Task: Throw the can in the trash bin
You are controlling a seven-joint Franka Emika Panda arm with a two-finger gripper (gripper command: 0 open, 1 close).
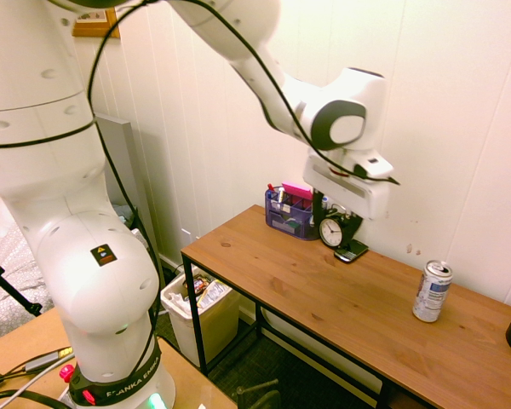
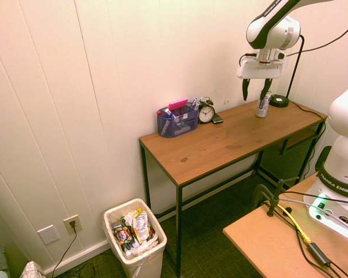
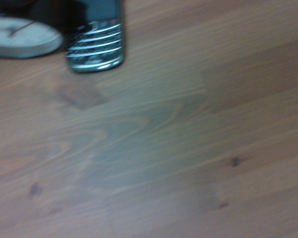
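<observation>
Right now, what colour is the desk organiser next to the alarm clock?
The desk organiser is translucent blue-purple, seen best in the second exterior view.

My gripper (image 1: 336, 217) hangs above the wooden desk (image 1: 324, 294), partly in front of the alarm clock (image 1: 331, 232). I note the can (image 1: 432, 291) upright on the desktop, and paper and wrappers inside the trash bin (image 1: 206, 328).

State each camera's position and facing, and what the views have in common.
First exterior view: beside the arm's base, looking down across the desk to the wall; most of the arm shows.
Second exterior view: opposite side, above the trash bin, looking along the desk; forearm, open gripper and base show.
Wrist view: on the wrist, facing down at the desktop, phone and clock edge; no robot part clearly shows.
Both exterior views share the can, bin and organiser.
</observation>
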